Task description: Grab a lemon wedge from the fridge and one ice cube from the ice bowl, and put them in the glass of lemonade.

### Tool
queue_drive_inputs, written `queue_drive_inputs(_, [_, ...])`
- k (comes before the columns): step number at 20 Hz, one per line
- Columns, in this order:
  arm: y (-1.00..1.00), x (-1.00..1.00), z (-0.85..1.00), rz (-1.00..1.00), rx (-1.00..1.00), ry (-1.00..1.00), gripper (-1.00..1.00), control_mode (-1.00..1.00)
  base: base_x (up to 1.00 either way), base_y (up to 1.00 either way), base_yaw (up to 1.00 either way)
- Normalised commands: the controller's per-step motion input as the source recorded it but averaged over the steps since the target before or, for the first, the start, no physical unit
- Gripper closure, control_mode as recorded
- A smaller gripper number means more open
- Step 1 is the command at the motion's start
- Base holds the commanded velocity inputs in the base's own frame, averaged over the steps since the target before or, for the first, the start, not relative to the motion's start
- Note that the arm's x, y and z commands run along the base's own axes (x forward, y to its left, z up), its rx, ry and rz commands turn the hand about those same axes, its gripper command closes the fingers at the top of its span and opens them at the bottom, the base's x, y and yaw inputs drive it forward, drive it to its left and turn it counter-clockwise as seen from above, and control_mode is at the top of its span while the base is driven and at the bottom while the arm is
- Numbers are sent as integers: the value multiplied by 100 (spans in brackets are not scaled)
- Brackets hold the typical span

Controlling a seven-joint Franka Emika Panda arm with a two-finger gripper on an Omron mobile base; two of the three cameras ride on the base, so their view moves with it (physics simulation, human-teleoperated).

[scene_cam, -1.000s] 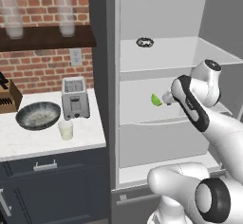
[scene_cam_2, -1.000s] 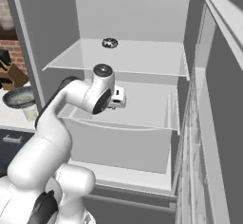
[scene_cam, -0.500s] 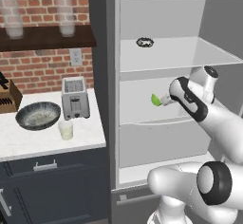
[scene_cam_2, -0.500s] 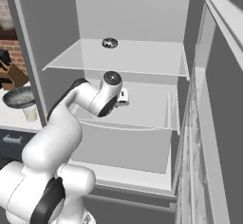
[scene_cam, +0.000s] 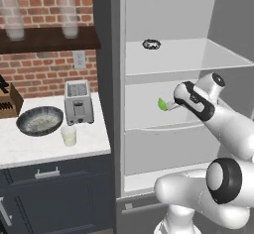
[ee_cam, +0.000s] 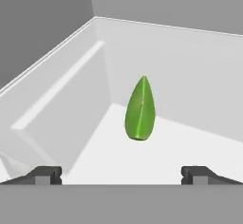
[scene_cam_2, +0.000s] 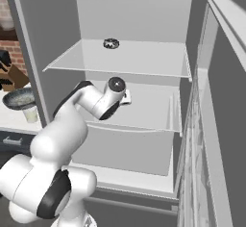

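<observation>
- The gripper (ee_cam: 121, 174) is reaching into the fridge (scene_cam: 168, 69) with its fingers spread wide apart, gripping nothing.
- The lemon wedge (ee_cam: 140, 109) is sitting just beyond the fingertips, centred between them, on the white middle shelf (scene_cam: 149, 114).
- Farther left, the glass of lemonade (scene_cam: 69, 135) is standing just in front of the ice bowl (scene_cam: 39, 120) on the counter (scene_cam: 49, 146).

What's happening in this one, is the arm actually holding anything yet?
Not yet. The arm is reaching into the open fridge, its claw open and lined up on the lemon wedge on the middle shelf, not touching it. The glass of lemonade and the ice bowl sit on the counter.
</observation>
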Motion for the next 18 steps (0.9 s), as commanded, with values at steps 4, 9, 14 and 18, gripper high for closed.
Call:
queue_drive_inputs(4, [30, 38, -1, 0, 0, 0, -100, -100, 0, 0, 0])
queue_drive_inputs(9, [23, 27, -15, -3, 0, 0, -100, -100, 0, 0, 0])
queue_drive_inputs(14, [2, 20, -26, -1, 0, -2, -100, -100, 0, 0, 0])
queue_drive_inputs(18, [0, 15, -19, 0, 0, -8, -100, -100, 0, 0, 0])
